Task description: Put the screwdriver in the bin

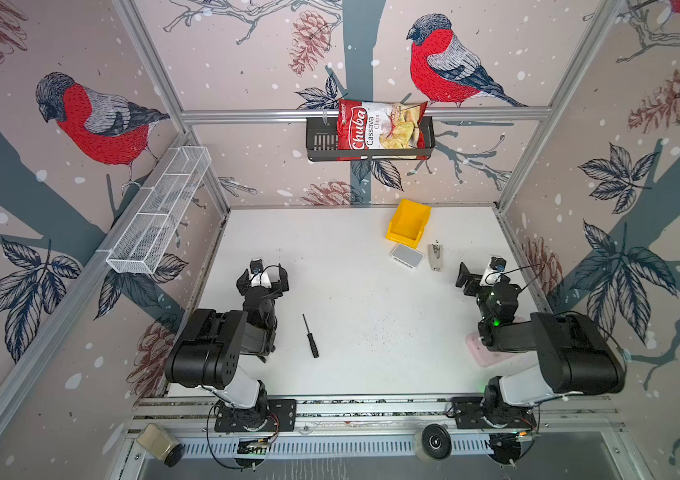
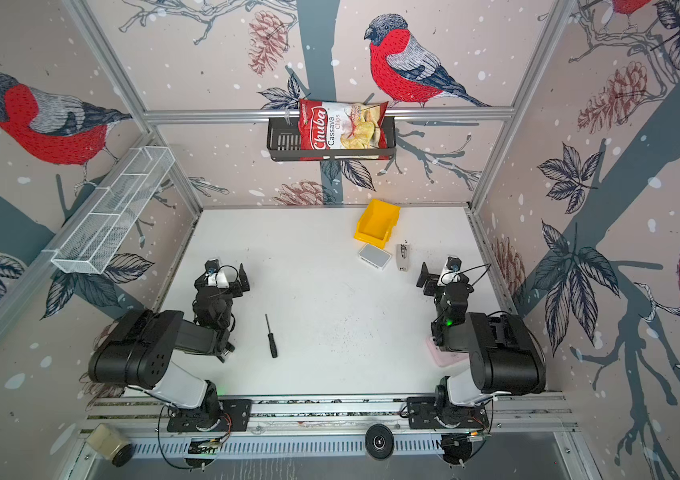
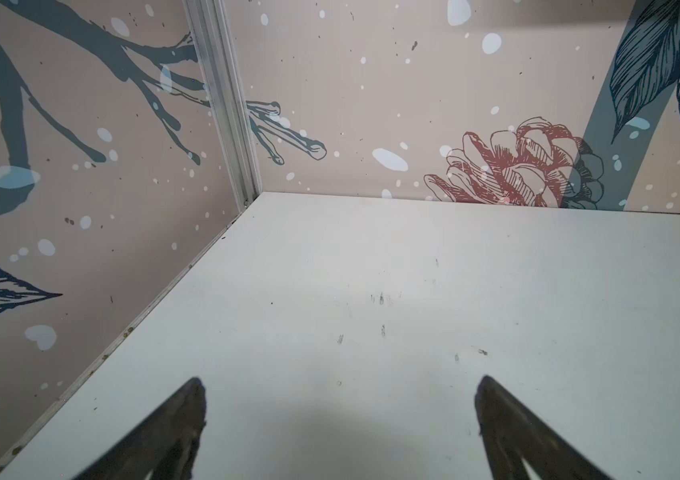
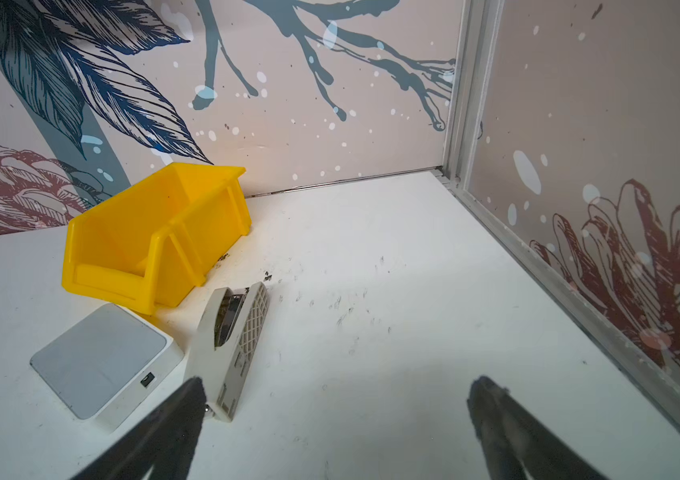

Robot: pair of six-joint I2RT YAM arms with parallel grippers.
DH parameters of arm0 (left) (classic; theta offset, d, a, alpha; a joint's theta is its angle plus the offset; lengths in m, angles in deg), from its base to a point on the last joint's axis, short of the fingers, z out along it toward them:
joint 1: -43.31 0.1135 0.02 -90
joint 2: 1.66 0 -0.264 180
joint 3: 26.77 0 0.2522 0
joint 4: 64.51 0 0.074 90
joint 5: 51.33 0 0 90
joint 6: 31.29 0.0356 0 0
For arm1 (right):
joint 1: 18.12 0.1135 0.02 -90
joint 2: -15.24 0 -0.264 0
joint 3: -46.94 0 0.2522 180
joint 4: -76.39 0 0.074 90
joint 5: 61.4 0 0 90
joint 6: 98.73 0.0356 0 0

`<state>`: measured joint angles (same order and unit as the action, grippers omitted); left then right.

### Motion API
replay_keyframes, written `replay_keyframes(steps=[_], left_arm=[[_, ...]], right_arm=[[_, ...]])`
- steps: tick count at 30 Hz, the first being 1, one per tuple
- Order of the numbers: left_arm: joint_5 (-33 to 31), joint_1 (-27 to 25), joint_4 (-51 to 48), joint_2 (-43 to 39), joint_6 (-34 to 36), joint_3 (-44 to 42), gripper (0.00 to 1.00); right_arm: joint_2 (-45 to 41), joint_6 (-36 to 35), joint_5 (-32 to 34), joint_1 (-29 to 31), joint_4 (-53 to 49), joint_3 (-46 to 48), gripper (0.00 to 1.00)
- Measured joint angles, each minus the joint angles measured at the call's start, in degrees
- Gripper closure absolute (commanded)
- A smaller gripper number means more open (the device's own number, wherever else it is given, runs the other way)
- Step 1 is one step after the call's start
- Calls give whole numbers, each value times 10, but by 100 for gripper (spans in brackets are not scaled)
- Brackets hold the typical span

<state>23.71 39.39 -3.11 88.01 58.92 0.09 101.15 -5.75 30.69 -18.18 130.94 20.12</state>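
The screwdriver (image 1: pixel 310 336) (image 2: pixel 271 336), slim with a black handle, lies on the white table in both top views, just right of the left arm and nearer the front. The yellow bin (image 1: pixel 408 222) (image 2: pixel 376 220) stands open-topped at the back right, also seen in the right wrist view as the bin (image 4: pixel 155 237). My left gripper (image 1: pixel 263 274) (image 2: pixel 224 274) (image 3: pixel 340 382) is open and empty over bare table, behind and left of the screwdriver. My right gripper (image 1: pixel 483 270) (image 2: pixel 444 270) (image 4: pixel 336 382) is open and empty, in front and right of the bin.
A flat white box (image 1: pixel 407 255) (image 4: pixel 101 361) and a pale flat tool (image 1: pixel 435 255) (image 4: pixel 234 345) lie just in front of the bin. A pink object (image 1: pixel 483 353) lies under the right arm. A white wire basket (image 1: pixel 163 216) hangs left; a black basket (image 1: pixel 321 141) holds a chips bag.
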Motion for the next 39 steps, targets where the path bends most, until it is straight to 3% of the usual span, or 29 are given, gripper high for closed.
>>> replay_keyframes(steps=[27, 33, 39], left_arm=[[1, -4, 0, -5, 1, -8, 0], [-9, -38, -28, -77, 20, -9, 0], [-13, -60, -137, -194, 37, 16, 0]], right_arm=[[0, 0, 0, 0, 0, 1, 1], [-33, 2, 13, 0, -1, 11, 1], [-101, 3, 17, 0, -59, 5, 1]])
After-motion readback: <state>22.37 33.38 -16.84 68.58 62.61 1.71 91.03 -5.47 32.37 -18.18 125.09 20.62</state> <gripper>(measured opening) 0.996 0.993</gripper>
